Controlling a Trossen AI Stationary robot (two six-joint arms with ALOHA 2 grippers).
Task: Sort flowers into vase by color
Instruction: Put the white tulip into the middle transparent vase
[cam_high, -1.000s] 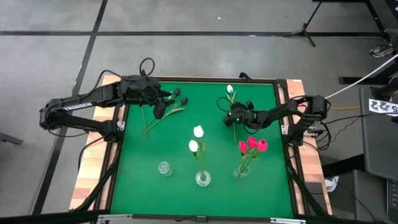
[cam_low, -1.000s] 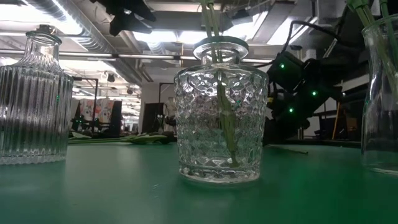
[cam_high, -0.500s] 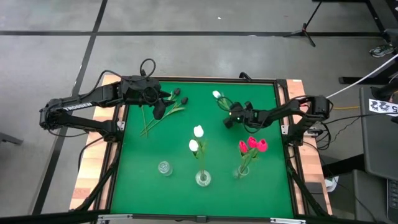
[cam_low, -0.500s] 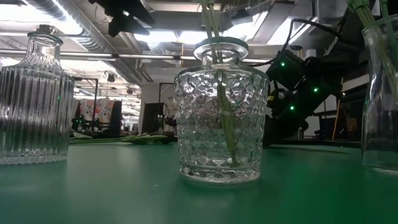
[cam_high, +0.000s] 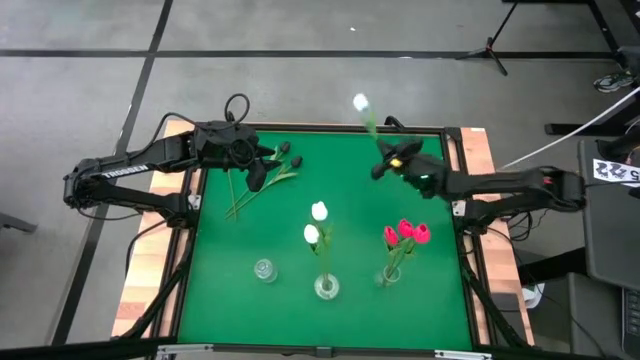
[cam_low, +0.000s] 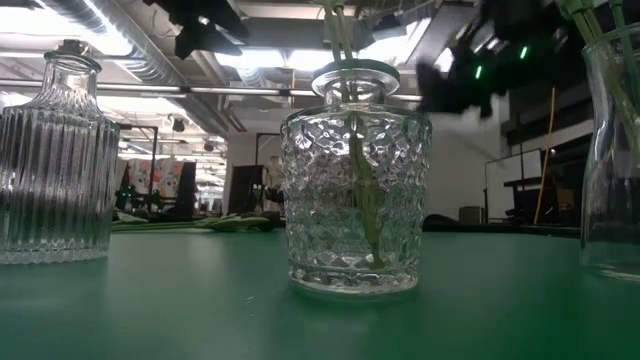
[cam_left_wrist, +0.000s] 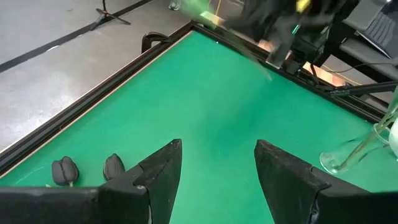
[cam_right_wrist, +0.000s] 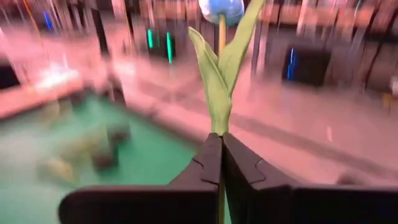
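Step in hand looks like carrying: right gripper (cam_right_wrist: 220, 163), fingers pinched on stem of white tulip (cam_high: 360, 103) w/ bud above fingertips, needs to bring it to middle vase (cam_high: 326, 288) w/ white ones, stem down; left gripper (cam_left_wrist: 217, 174) spread, hovers nr black tulips (cam_left_wrist: 87, 169).

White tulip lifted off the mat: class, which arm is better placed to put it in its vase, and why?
Right. The right gripper is already shut on the white tulip, nearer the vase with white tulips. The left gripper hovers open over the black tulips.
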